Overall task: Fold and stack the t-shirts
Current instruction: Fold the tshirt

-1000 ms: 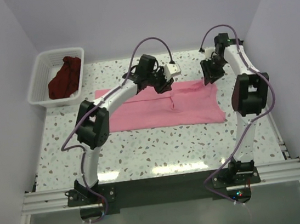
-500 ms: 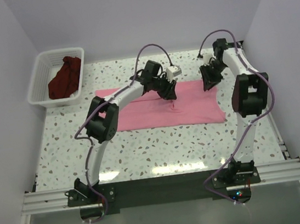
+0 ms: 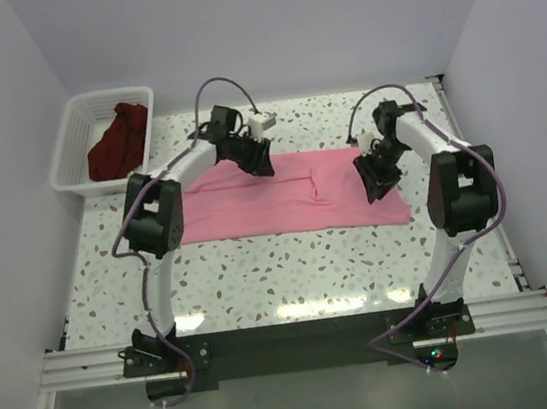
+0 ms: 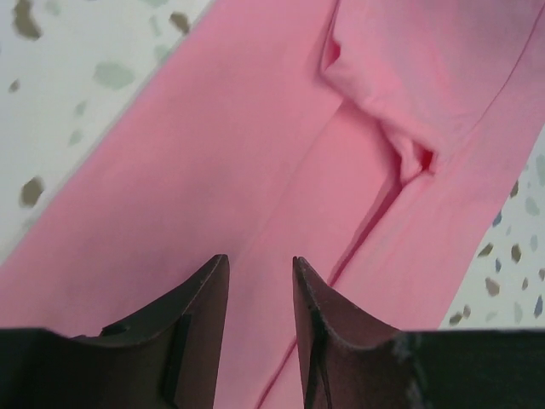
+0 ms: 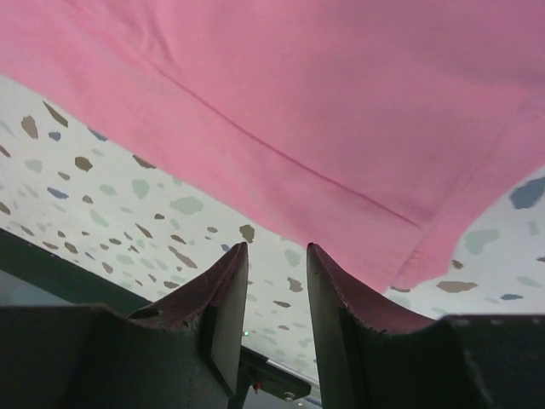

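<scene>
Speckled table [image 3: 293,273], light pink t-shirt [image 3: 293,202] folded lengthwise into a long strip on it, white basket [image 3: 70,156] beyond the shirt's far-left corner holding the dark maroon t-shirt [image 3: 119,144], left gripper [image 3: 261,166] over the shirt's far edge, right gripper [image 3: 372,186] over its right end, the 2 pincers slightly parted, grasping nothing.

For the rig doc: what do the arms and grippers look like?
Both the left arm and right arm have white links, black joint housings and looping purple cables. The left gripper and right gripper each have two dark, tapered fingers.
</scene>
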